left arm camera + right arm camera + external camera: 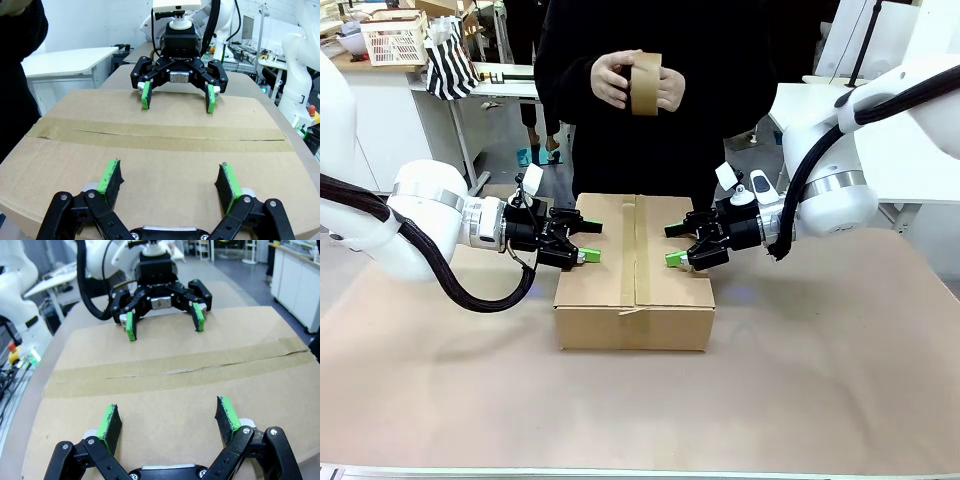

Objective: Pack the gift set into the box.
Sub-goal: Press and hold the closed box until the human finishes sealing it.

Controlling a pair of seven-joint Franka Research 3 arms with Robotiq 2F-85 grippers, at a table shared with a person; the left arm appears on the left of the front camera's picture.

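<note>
The brown cardboard box (635,290) stands at the table's middle, flaps closed, with brown tape (628,255) along its top seam. My left gripper (588,241) hovers open over the box's left top edge, and my right gripper (675,243) hovers open over the right top edge; nothing sits between either pair of fingers. From the left wrist, my left gripper (170,183) is seen above the box top (165,165), facing the right gripper (177,98). Across the tape (175,371), the right wrist view has my right gripper (170,422) opposite the left gripper (164,322). A person holds a tape roll (645,83) in both hands behind the box.
The table (820,400) is covered in brown paper around the box. A white lattice basket (394,42) and a striped bag (452,60) stand on a counter at the far left. White desks and other equipment lie behind.
</note>
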